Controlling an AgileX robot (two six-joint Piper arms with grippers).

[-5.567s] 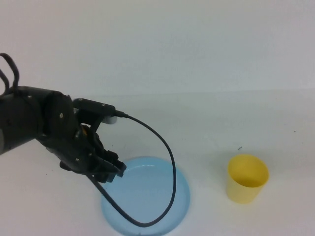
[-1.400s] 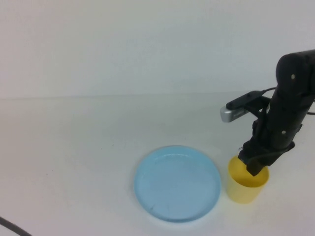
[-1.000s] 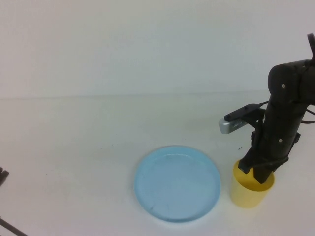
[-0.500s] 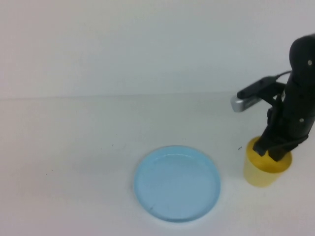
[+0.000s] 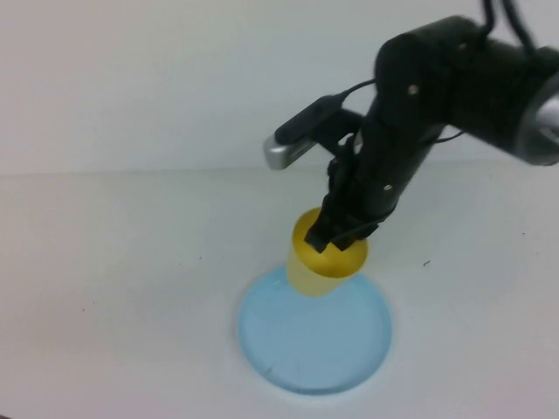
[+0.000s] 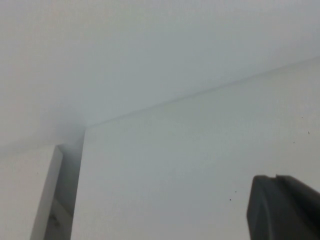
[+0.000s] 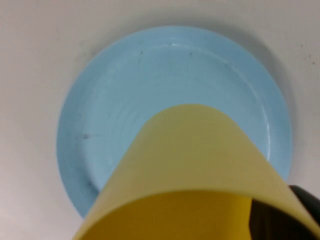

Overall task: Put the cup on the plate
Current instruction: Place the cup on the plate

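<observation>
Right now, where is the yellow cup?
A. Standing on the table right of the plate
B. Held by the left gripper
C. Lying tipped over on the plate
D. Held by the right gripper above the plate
D: the right gripper pinches the cup by its rim, over the plate.

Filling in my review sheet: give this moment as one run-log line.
phase: carry | right gripper: shut on cup rim, held above plate | left gripper: shut, parked off to the side | cup not yet set down

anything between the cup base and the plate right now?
Nothing. The right wrist view shows only bare plate below the cup, which the right gripper holds by its rim. The left gripper is away from both.
</observation>
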